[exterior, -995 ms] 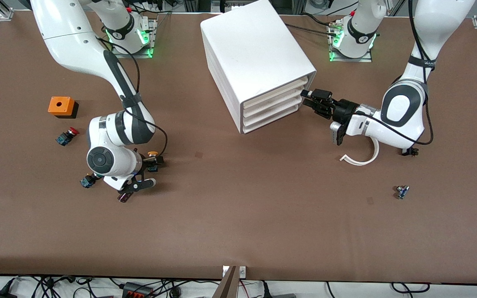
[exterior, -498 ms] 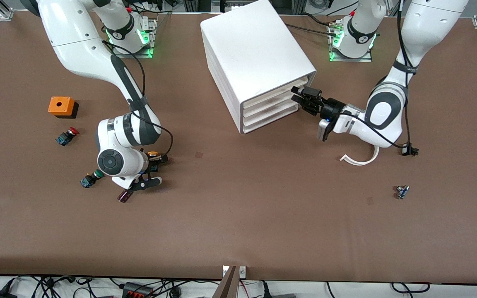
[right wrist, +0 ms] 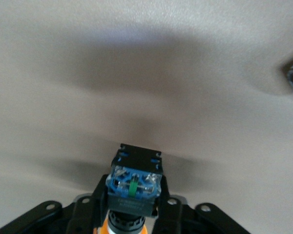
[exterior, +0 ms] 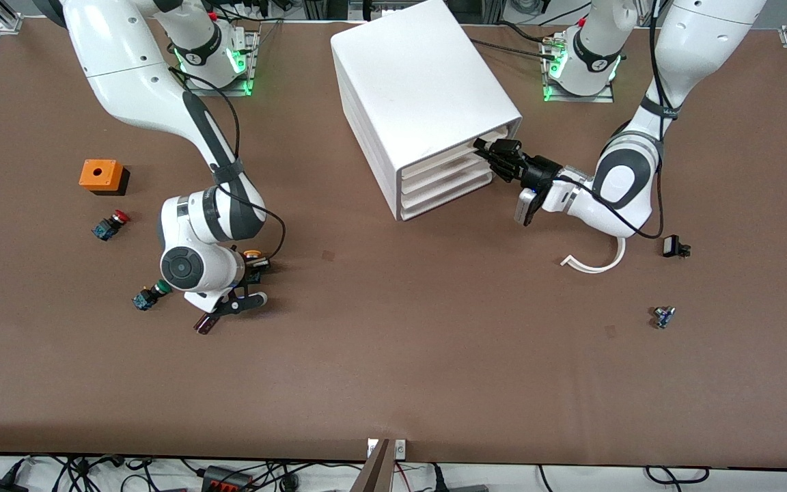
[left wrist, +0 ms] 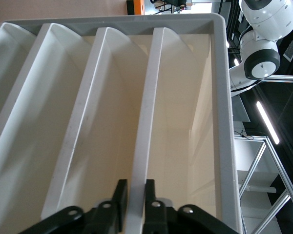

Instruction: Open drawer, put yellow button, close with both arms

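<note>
The white cabinet (exterior: 421,89) stands mid-table with all four drawers pushed in. My left gripper (exterior: 488,147) is at the front of the top drawer (exterior: 445,156). In the left wrist view the left gripper (left wrist: 135,192) is shut on that drawer's front lip (left wrist: 149,122), one finger on each side. My right gripper (exterior: 257,264) is shut on the yellow button (exterior: 252,255), low over the table toward the right arm's end. In the right wrist view the right gripper (right wrist: 133,194) grips the button's blue base (right wrist: 133,179) from both sides.
An orange box (exterior: 100,175), a red-capped switch (exterior: 110,225) and a green-capped switch (exterior: 149,295) lie near the right arm. A white curved strip (exterior: 598,263), a small black part (exterior: 673,247) and a small blue part (exterior: 663,316) lie near the left arm.
My left gripper has moved in from beside the cabinet onto the top drawer's front lip. My right arm shifted a little toward the cabinet with the button and is still moving.
</note>
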